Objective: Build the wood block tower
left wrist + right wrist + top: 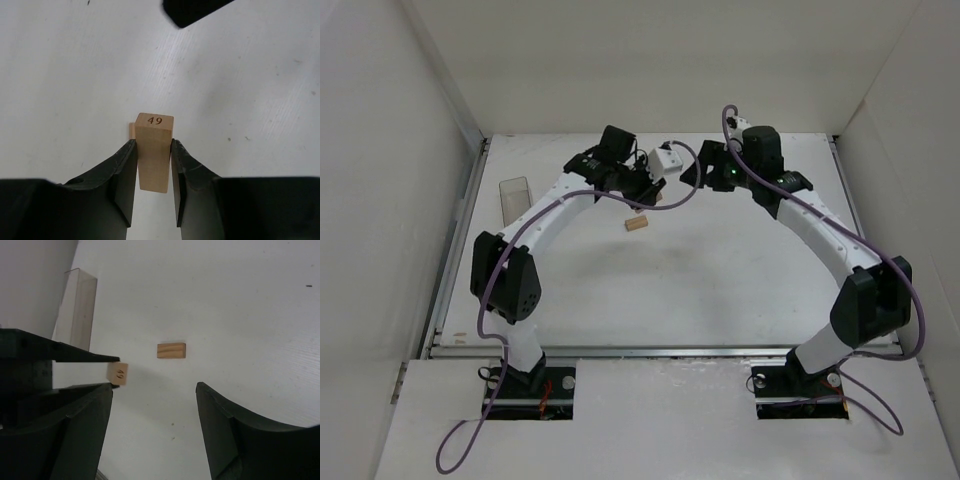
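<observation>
You are pinching one wood block [154,155] in the left gripper [153,147]. Its fingers are pressing on two opposite long sides and leaving the numbered end bare. Holding it by the sides is probably meant to keep a face free, so the right gripper can take hold of it. The block is hanging well above the table [720,290], near the middle of the far half. I cannot tell whether it is upright or tilted.

The right gripper [154,390] is standing spread with nothing between its fingers. It is close beside the left one and facing it, which looks like a ready position for taking the held block.

The second wood block [171,350] is lying flat on the table near the held one, touching neither gripper. It looks like the base the held one is meant to go on.

By count, you are working with two wood blocks in view, one held and one lying. There is also one clear container [514,198], standing well apart at the left, and I cannot tell whether anything is in it. Nothing is stacked yet.
</observation>
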Available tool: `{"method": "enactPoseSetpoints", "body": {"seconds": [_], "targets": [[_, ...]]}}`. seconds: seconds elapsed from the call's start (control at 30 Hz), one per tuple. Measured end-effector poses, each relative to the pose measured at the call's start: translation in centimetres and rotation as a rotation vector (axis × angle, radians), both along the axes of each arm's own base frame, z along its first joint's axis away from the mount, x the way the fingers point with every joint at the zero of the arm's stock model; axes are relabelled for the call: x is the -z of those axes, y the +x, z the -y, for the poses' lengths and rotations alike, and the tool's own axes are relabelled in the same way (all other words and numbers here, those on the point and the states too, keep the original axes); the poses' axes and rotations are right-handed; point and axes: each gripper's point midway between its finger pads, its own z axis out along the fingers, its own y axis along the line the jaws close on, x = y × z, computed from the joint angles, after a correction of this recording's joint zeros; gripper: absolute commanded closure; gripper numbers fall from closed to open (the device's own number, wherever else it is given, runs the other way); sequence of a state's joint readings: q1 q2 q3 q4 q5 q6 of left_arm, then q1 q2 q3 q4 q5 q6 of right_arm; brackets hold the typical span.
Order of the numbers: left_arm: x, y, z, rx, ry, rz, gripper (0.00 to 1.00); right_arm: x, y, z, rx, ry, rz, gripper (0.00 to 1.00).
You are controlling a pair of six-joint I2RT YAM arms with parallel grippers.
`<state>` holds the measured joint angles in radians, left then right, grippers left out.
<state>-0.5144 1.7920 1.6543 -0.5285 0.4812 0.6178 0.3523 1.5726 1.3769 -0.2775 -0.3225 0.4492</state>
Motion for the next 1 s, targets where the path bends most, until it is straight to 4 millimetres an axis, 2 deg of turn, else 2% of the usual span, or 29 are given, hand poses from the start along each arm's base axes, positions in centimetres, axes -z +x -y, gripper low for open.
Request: {"method": "enactPoseSetpoints", "body": {"seconds": [0.13,0.27,0.33,0.67,1.0], "targets": [[0.2,-1.3,3.0,0.097,-0.024,0.020,1.00,-1.1,-0.9,-0.4,-0.020,0.034,0.031,0.27],[0.1,-1.9,5.2,0.136,-0.051,0.032,1.00,-0.9,-1.7,-0.7,-0.029,0.049,0.026,0.27],[-0.1,-2.1,5.8,0.141,-0.063,0.035,1.00,-0.6,-1.8,-0.7,-0.027,0.054,0.017,0.30],[-0.8,-1.6,6.4,0.107,-0.100,0.038,1.00,0.4,-2.7,-2.0,-0.104,0.096,-0.023,0.37],[-0.3,-1.7,6.4,0.086,-0.101,0.008,1.00,1.0,-2.6,-2.2,-0.104,0.113,-0.031,0.41]]}}
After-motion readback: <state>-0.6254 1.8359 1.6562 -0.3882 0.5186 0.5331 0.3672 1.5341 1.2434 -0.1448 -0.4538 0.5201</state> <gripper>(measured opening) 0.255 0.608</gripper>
